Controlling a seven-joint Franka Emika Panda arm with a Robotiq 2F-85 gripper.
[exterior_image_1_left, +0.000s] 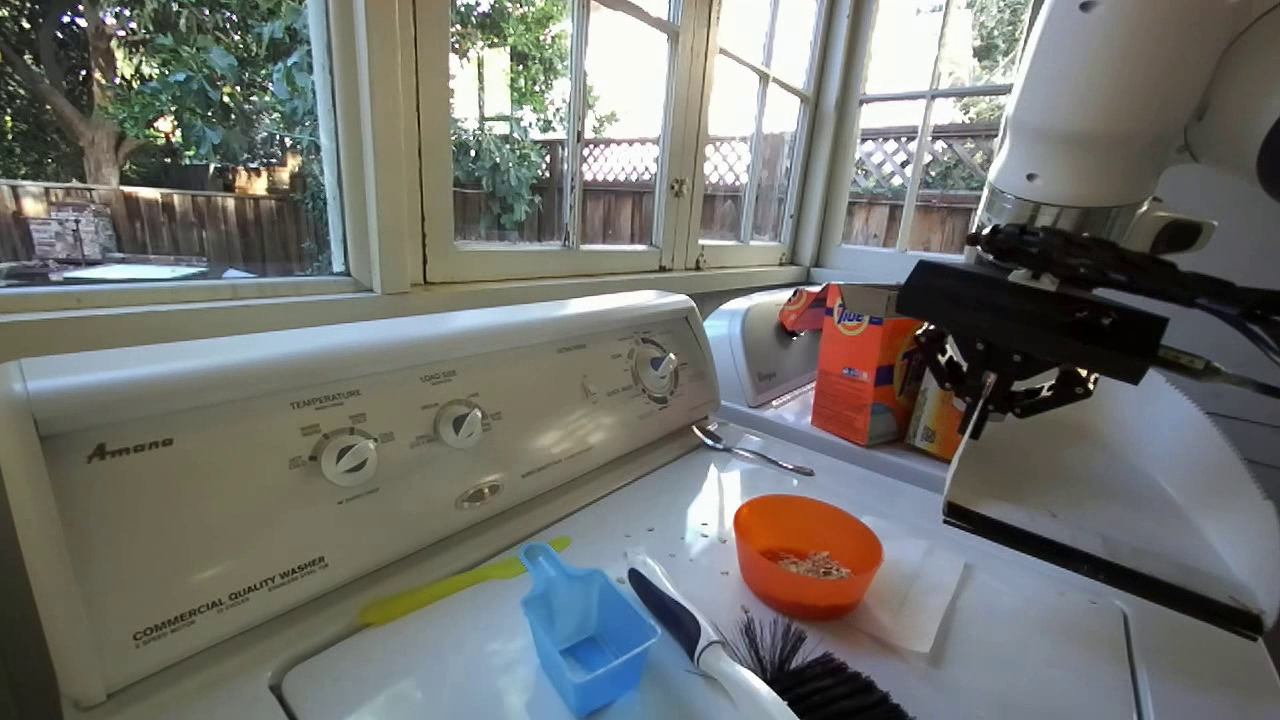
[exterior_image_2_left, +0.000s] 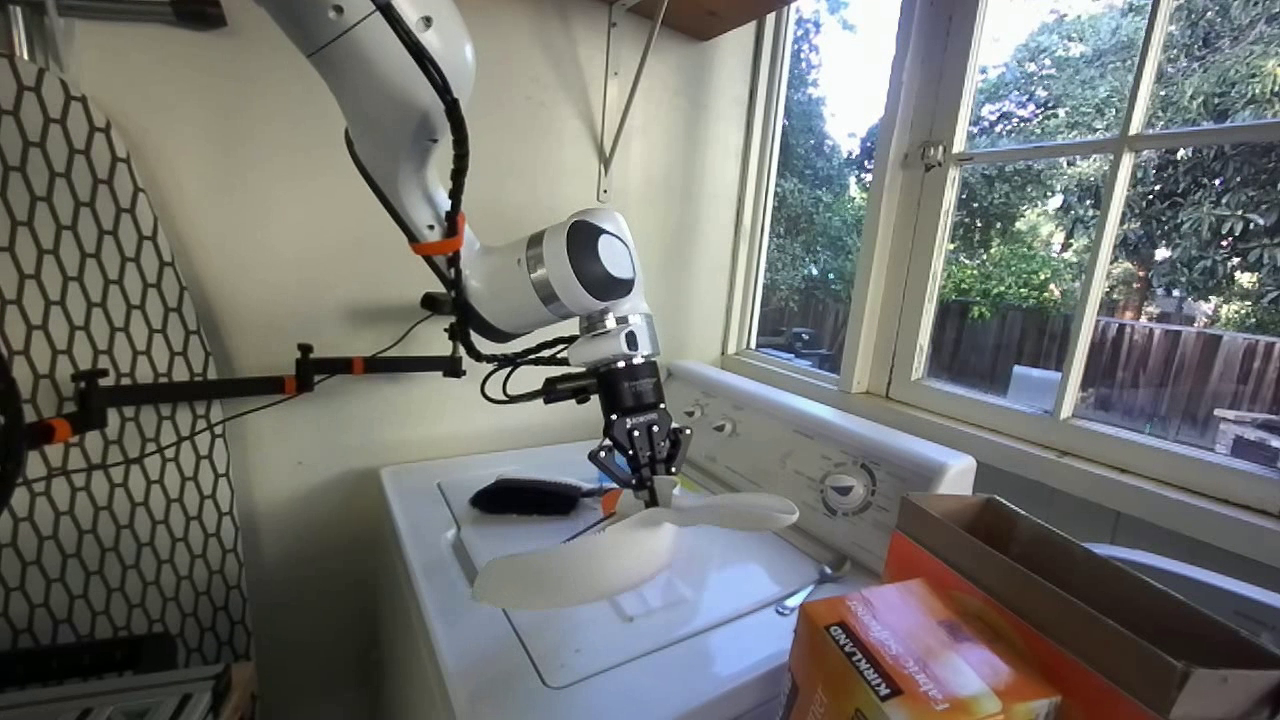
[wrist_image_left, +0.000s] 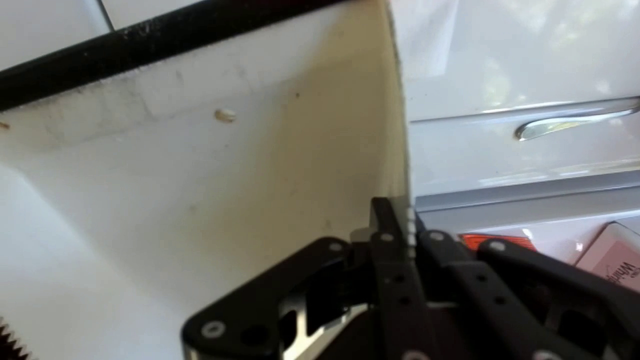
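One black-bristled brush (exterior_image_1_left: 740, 680) nearest me, one blue scoop (exterior_image_1_left: 588, 645) and one orange bowl (exterior_image_1_left: 800, 600) on the washer (exterior_image_1_left: 1040, 620), all lower than the end effector (wrist_image_left: 401, 217), itself clamped on the edge of one white dustpan (exterior_image_1_left: 1110, 505) hanging just beneath it.

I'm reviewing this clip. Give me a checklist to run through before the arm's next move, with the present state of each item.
1. Fingers closed on the dustpan: ok, they pinch its side wall.
2. Dustpan apart from the orange bowl: ok, a gap shows between them in an exterior view.
3. Dustpan empty: not ok, a pale flake lies inside.
4. Black lip of the dustpan off the washer: cannot tell whether it touches or hovers.
5. Orange bowl upright: ok, with loose flakes in it.
6. Brush set down: ok, lying on the washer.
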